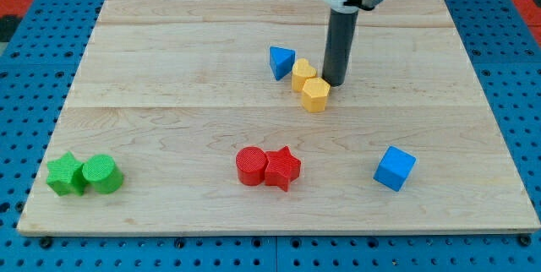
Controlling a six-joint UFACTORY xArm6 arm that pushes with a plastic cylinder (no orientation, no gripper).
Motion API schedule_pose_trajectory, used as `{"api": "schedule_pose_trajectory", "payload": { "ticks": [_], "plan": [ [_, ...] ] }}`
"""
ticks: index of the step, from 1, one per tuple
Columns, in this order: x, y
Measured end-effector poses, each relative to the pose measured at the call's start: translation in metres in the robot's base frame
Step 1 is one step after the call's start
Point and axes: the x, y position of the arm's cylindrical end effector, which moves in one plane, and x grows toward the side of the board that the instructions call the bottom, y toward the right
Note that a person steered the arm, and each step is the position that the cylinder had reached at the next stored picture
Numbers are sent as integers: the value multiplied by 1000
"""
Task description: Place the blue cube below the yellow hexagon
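Our blue cube point(395, 168) sits well below-right of the yellow hexagon point(315, 95) on the desk point(169, 95): light, rigid, likely slippery. We have no fingers (just my tip point(333, 82), touching the hexagon's right); we'd push 1 flat face.

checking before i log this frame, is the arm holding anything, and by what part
Nothing is held; the arm ends in a plain rod. My tip rests on the board just right of the yellow hexagon, at most touching its side.
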Motion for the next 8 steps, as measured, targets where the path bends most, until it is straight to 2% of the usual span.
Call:
{"api": "schedule_pose_trajectory", "payload": {
  "ticks": [1,2,3,4,5,7,8],
  "plan": [
    [18,84],
    [56,155],
    [124,171],
    [191,164],
    [196,126],
    [158,41],
    [159,40]
  ]
}}
